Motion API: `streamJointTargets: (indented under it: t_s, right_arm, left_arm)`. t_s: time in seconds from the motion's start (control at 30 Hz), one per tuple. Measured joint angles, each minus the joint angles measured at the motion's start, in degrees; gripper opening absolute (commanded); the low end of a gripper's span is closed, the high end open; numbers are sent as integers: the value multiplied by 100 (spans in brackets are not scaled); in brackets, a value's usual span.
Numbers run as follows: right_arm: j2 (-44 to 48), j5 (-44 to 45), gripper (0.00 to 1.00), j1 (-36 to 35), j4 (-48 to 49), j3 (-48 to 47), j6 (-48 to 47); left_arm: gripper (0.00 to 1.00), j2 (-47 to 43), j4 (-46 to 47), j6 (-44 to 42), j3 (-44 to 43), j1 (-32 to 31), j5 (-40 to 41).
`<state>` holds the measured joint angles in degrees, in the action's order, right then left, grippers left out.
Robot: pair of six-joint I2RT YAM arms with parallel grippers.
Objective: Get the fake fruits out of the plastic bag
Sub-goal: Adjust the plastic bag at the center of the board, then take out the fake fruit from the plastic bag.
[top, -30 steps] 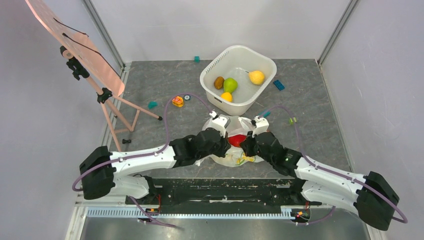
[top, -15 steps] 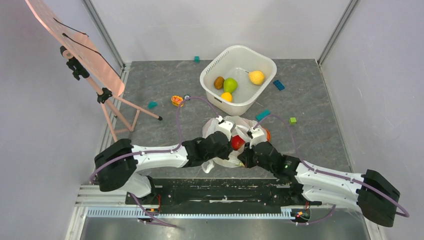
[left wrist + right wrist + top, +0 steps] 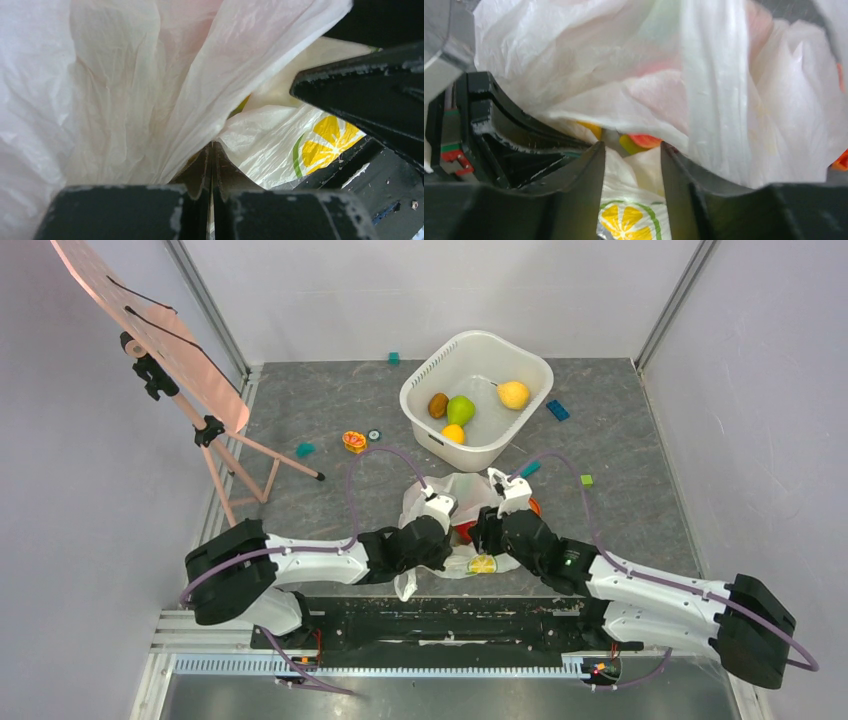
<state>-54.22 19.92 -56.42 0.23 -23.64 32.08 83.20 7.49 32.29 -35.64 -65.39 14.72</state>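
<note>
The plastic bag (image 3: 452, 502) lies crumpled on the grey table between my two grippers, near the front edge. My left gripper (image 3: 449, 534) is shut on a fold of its white film (image 3: 150, 90), the fingers (image 3: 200, 165) pressed together. At the bag's right side my right gripper (image 3: 480, 536) stands open, and film with a lemon print (image 3: 629, 220) lies between its fingers (image 3: 589, 170). Of the fake fruits, a red one (image 3: 463, 532) shows between the grippers, a red-and-green one (image 3: 641, 141) sits just past the right fingertips, and an orange-red one (image 3: 536, 507) lies by the bag's right edge.
A white tub (image 3: 482, 448) behind the bag holds a green pear, a yellow one and other small fruits. Small blocks lie around: teal (image 3: 305, 449), teal (image 3: 526, 470), blue (image 3: 557, 410), green (image 3: 586, 480). A yellow-red toy (image 3: 354, 442) and an easel (image 3: 150, 335) stand to the left.
My right gripper has opened. My left gripper and the bag have shifted a little toward the near edge, and less of the red fruit shows. The left gripper stays shut on the film.
</note>
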Motion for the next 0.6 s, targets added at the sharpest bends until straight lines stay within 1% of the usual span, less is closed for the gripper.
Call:
streamJointTargets:
  t_s: [0.13,0.27,0.33,0.47,0.6]
  right_arm:
    - [-299,214,68,0,-9,-284,-63]
    - [-649,376,76,0,-192,-549,-136]
    - [-835,457,86,0,-291,-671,-186]
    - [-1123,595,97,-4,-424,-796,-273]
    - [-1375,680,98,-9,-420,-800,-367]
  left_arm:
    - [2,-74,13,20,37,0,20]
    - [2,-87,31,20,39,0,22]
    - [2,-87,37,20,39,0,22]
    - [2,-87,42,20,39,0,22]
    - [2,-87,63,44,42,0,28]
